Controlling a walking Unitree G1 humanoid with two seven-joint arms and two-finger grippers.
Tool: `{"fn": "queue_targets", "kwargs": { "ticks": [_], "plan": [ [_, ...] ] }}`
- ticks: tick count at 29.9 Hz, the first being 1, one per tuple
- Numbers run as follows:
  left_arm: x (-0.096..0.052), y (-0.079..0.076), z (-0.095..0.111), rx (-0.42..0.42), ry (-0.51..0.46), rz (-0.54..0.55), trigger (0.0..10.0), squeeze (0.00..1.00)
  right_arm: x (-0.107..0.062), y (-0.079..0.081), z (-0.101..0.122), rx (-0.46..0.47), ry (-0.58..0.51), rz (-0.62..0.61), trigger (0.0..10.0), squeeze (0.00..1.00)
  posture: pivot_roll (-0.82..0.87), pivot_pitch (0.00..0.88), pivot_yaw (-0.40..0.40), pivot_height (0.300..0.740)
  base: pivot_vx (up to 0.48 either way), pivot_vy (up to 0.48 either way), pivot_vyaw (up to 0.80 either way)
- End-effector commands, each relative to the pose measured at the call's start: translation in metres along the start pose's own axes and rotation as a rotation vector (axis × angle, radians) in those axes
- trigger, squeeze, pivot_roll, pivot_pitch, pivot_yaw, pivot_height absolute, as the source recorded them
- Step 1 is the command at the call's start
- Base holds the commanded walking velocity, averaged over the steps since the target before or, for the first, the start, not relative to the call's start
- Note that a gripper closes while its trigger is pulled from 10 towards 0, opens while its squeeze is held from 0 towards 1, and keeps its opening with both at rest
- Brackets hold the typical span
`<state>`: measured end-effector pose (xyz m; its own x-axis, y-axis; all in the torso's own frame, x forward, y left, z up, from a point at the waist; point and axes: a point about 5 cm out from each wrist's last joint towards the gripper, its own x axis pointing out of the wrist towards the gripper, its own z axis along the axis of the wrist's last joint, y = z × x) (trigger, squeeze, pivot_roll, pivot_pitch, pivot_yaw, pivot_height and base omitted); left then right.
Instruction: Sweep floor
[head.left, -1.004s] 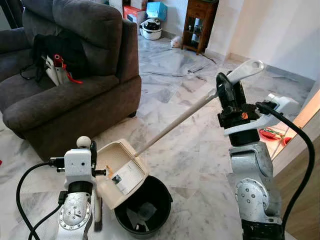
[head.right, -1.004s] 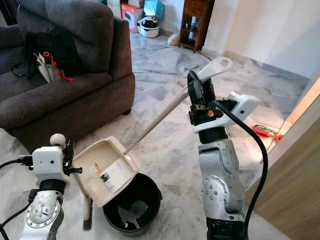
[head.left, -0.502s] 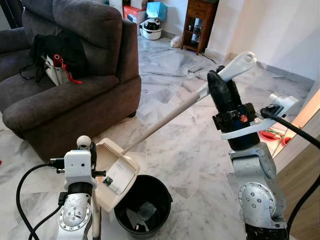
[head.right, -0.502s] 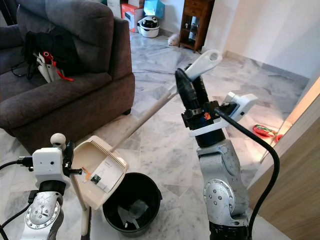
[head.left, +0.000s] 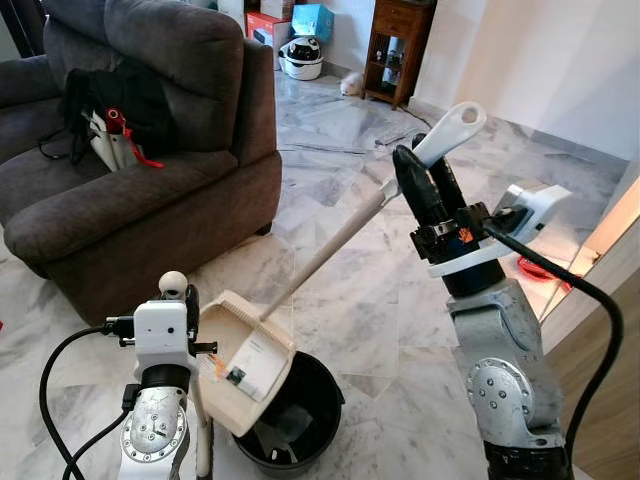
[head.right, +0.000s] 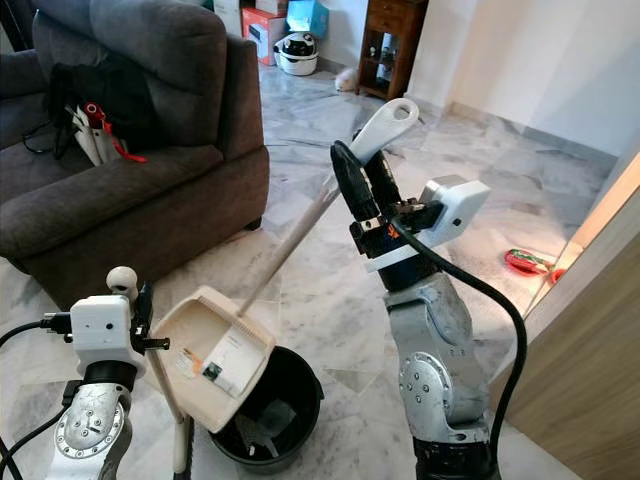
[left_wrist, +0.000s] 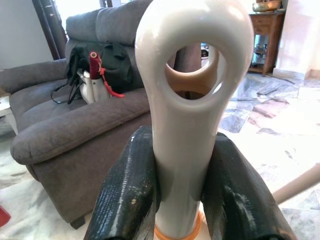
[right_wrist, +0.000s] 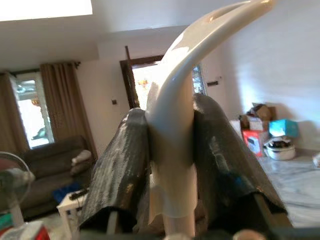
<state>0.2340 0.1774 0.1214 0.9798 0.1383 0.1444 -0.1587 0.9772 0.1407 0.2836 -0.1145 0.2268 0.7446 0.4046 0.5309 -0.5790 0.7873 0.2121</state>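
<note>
A cream dustpan (head.left: 246, 358) hangs tilted, its mouth partly over the rim of a black bin (head.left: 305, 418) on the marble floor. Its long white handle (head.left: 330, 238) slants up to my right gripper (head.left: 425, 182), which is shut on it just below the looped end. In the right wrist view the black fingers (right_wrist: 120, 170) clamp that handle (right_wrist: 172, 125). My left gripper (head.left: 188, 306), low beside the pan, is shut on the upright broom handle (head.left: 203, 452). The left wrist view has its fingers (left_wrist: 131, 195) pressed to the looped handle (left_wrist: 192, 100).
A grey sofa (head.left: 150, 190) with a black bag (head.left: 115, 105) stands at the left. A wooden cabinet (head.left: 398, 50) and boxes are at the far wall. A red object (head.left: 540, 268) lies on the floor by the wooden panel (head.left: 600, 330) at the right.
My right gripper has moved left with the dustpan handle, which now stands steeper. The pan has swung and sunk a little towards the bin. The left arm has held still.
</note>
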Motion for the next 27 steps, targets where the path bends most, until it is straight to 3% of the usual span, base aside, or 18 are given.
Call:
{"fn": "queue_targets", "kwargs": {
  "ticks": [1,10,17,27],
  "plan": [
    [0.004,-0.004,0.015,-0.010,-0.092,-0.015,10.0,0.00,0.008,0.001,0.006,-0.028,-0.049,-0.023,10.0,0.00,0.14,0.002,-0.044,0.740,0.000,0.000,0.00],
    [0.003,-0.005,0.015,-0.013,-0.092,-0.016,10.0,0.00,0.013,-0.002,0.010,-0.090,-0.100,-0.095,10.0,0.00,0.14,0.003,-0.045,0.740,0.000,0.000,0.00],
    [0.003,-0.004,0.015,-0.013,-0.095,-0.014,10.0,0.00,0.016,0.000,0.016,-0.089,-0.167,-0.126,10.0,0.00,0.14,0.005,-0.046,0.740,0.000,0.000,0.00],
    [0.004,-0.004,0.017,-0.014,-0.099,-0.015,10.0,0.00,0.020,0.001,0.022,-0.225,-0.198,-0.109,10.0,0.00,0.15,0.003,-0.045,0.740,0.000,0.000,0.00]
  ]
}}
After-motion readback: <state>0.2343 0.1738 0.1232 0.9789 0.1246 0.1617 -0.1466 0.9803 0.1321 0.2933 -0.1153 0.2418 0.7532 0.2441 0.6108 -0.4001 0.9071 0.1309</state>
